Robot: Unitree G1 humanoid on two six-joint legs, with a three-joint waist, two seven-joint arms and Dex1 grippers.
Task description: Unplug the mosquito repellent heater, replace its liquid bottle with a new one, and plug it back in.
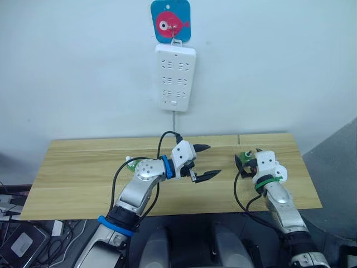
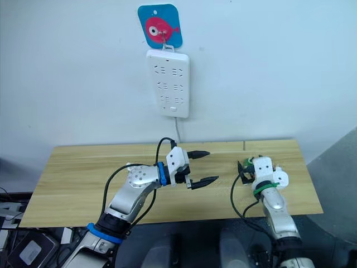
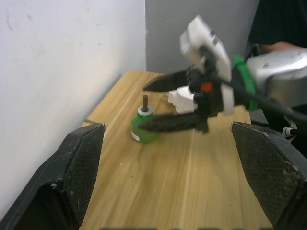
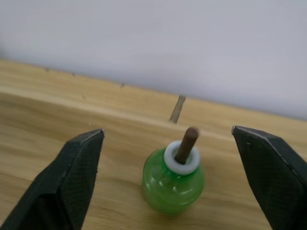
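My right pincer sits low over the light wooden table, its two black fingers spread wide apart. Standing upright between them, gripped by neither, is the small squat translucent green bottle with a white collar and a bare brown wick sticking up from its neck. With no cap on it, I judge this to be the used bottle, already out of the unit and set down near the table's back edge on my right side.

Just beyond that pincer lies the small white rounded plastic heater, resting on the table and not plugged in.

Toward the middle of the table, my left pincer hovers above the wood, fingers apart and holding nothing. Behind my left forearm I can make out a bit of green and white, possibly the fresh bottle, though I cannot tell for sure.

On the wall behind hangs the long white power strip, all sockets free.

So I judge the swap is midway: next I need to fetch the new bottle, uncap it, and seat it in the heater.
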